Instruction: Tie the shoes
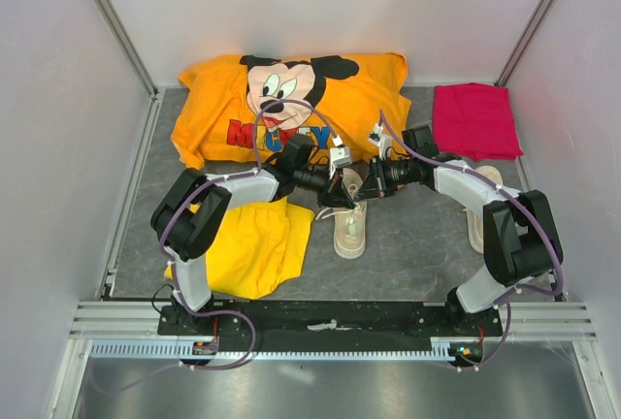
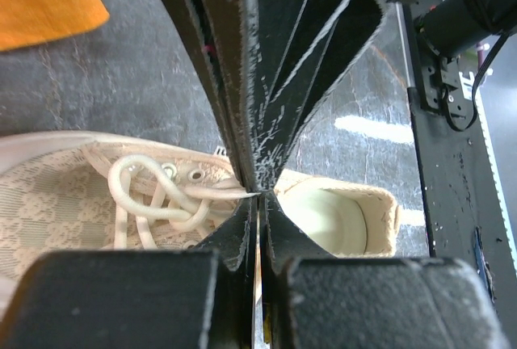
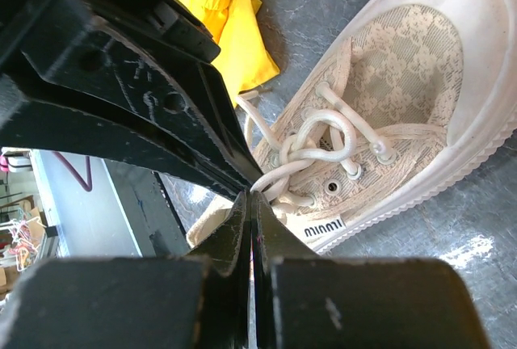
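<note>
One cream-beige shoe [image 1: 350,230] lies mid-table, heel toward me. Both grippers meet over its laces. My left gripper [image 1: 337,184] is shut on a thin white lace strand [image 2: 212,193] beside the shoe's opening; the lace knot [image 2: 153,195] lies loose on the lace-patterned upper [image 2: 48,212]. My right gripper [image 1: 363,182] is shut on another lace strand [image 3: 283,173] that runs from the loose knot [image 3: 319,143] on the same shoe [image 3: 404,82]. In each wrist view the other arm's black fingers cross just above. The second shoe [image 1: 477,225] lies at the right, partly hidden by the right arm.
Yellow shorts [image 1: 254,244] lie just left of the shoe and show in the right wrist view [image 3: 230,26]. An orange Mickey shirt [image 1: 291,99] lies at the back, a folded red cloth [image 1: 473,118] at the back right. Walls enclose three sides of the table.
</note>
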